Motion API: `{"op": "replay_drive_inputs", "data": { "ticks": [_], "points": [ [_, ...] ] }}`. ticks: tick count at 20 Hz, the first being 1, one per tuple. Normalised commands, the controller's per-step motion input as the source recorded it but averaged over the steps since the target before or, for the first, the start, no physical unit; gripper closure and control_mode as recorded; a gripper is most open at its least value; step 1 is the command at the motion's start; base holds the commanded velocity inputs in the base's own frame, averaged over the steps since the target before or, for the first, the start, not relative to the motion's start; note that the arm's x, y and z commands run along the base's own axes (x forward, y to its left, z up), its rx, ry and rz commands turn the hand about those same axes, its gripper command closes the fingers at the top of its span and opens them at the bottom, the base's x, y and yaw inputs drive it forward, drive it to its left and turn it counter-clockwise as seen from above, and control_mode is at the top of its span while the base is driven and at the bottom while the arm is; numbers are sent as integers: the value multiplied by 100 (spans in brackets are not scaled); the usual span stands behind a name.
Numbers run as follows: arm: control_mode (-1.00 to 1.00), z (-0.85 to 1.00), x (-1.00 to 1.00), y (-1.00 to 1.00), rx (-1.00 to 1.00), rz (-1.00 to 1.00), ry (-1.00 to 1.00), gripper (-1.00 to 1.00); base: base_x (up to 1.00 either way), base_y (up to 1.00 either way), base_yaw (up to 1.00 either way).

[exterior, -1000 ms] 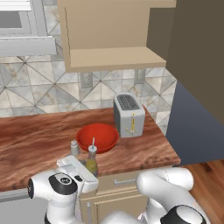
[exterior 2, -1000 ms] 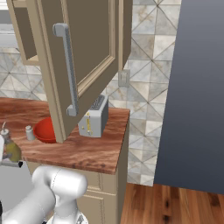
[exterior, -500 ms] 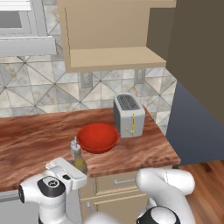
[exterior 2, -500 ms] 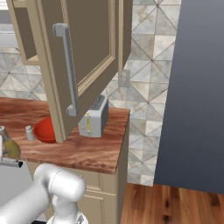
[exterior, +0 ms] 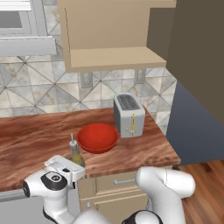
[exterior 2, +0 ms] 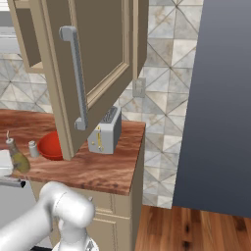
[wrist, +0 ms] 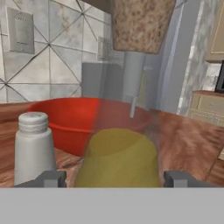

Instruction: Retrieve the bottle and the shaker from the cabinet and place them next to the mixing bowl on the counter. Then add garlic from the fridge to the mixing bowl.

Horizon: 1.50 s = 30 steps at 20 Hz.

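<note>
My gripper [wrist: 114, 178] is closed on the bottle [wrist: 119, 159], which it holds at the counter [exterior: 35, 140] beside the shaker [wrist: 34, 146] and red mixing bowl [exterior: 97, 137].

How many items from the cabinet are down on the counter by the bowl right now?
1. The bottle is still held at the counter's front edge beside the red bowl, between the gripper's fingertips. The shaker stands next to it, close to the bowl.
</note>
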Motion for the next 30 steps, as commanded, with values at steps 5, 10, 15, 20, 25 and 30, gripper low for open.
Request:
{"op": "replay_drive_inputs", "data": {
  "ticks": [5, 10, 15, 20, 25, 30],
  "points": [
    [-100, -44, 29, 0, -1, 0, 3, 100, 0, 0, 0],
    [-100, -36, 5, -9, 0, 0, -6, 100, 0, 0, 0],
    [-100, -19, 0, -35, 0, 0, -12, 100, 0, 0, 0],
    [-100, -4, 8, -49, 0, 1, -3, 100, 0, 0, 0],
    [-100, -2, 21, -26, 0, 0, 2, 100, 0, 0, 0],
    [-100, -12, 27, -13, 0, 0, 1, 100, 0, 0, 0]
  ]
}}
